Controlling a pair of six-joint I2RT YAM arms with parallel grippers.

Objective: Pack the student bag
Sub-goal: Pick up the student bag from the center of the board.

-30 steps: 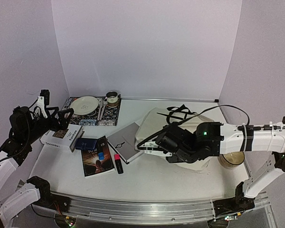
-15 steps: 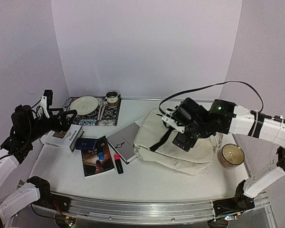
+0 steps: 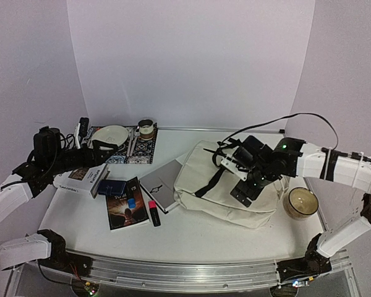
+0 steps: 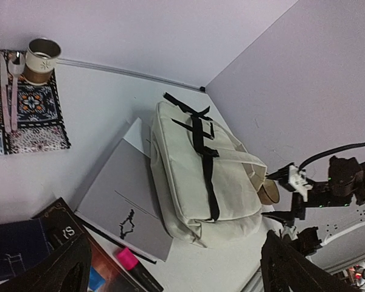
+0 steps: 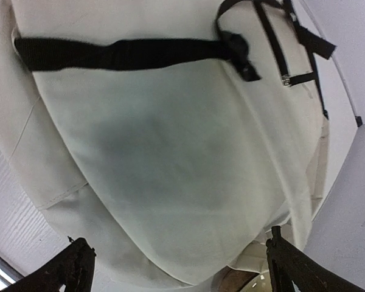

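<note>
The student bag (image 3: pixel 219 185) is a cream backpack with black straps. It lies flat on the right half of the table and also shows in the left wrist view (image 4: pixel 201 170). My right gripper (image 3: pixel 238 175) hovers just above the bag's middle, open and empty. The right wrist view is filled with the bag's fabric (image 5: pixel 170 140) and a black strap (image 5: pixel 121 53), with the gripper (image 5: pixel 182 271) spread wide. My left gripper (image 3: pixel 98 139) is raised over the table's left side, open and empty. In its own view the gripper (image 4: pixel 173 274) looks down at the notebook and the bag.
A grey notebook (image 3: pixel 164 184) touches the bag's left side. A dark book (image 3: pixel 127 204), a pink highlighter (image 3: pixel 154 212), a blue case (image 3: pixel 113 187) and a white box (image 3: pixel 80 179) lie to its left. A placemat with plate (image 3: pixel 111 136) and cup (image 3: pixel 146 129) sits behind. A bowl (image 3: pixel 301 203) stands right of the bag.
My right gripper has risen from the bag's front left edge and pulled back right over its middle; the bag now lies flatter. My left arm has swung forward and right.
</note>
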